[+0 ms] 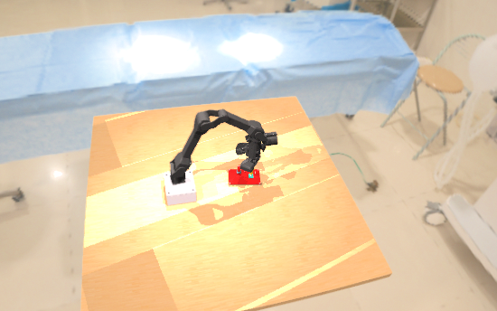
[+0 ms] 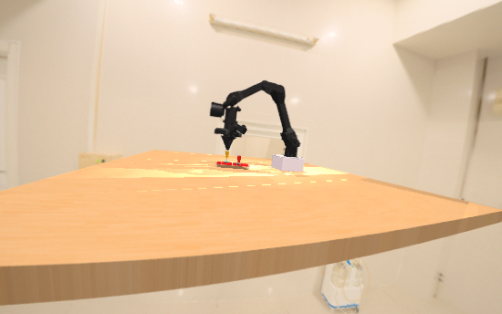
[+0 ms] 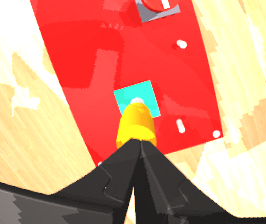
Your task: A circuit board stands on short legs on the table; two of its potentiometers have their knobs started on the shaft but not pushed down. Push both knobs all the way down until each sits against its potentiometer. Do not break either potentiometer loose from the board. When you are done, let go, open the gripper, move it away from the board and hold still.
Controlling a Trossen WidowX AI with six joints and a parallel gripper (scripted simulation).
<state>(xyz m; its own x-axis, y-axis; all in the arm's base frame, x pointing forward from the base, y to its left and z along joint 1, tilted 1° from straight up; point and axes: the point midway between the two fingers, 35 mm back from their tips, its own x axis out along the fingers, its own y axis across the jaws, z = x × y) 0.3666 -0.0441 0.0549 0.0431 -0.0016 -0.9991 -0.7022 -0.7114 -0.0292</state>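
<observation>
The red circuit board [image 1: 237,180] [image 3: 74,50] stands low on the table. A yellow knob [image 2: 227,154] [image 3: 136,122] stands over the cyan potentiometer [image 1: 250,176] [image 3: 128,95]; a bit of pale shaft shows between them in the wrist view. A red knob [image 1: 239,170] [image 2: 239,158] stands at the grey potentiometer [image 3: 146,15], cut off by the wrist view's top edge; its seating cannot be judged. My gripper [image 2: 227,149] [image 3: 137,148] is shut with nothing between its fingers. Its closed tips are right at the yellow knob's top, seemingly touching it.
The arm's white base [image 1: 181,194] [image 2: 287,163] stands on the wooden table [image 1: 262,253] beside the board. The red knob stands close to the yellow one, on the side toward the arm's base. White pins [image 3: 182,44] stick up from the board.
</observation>
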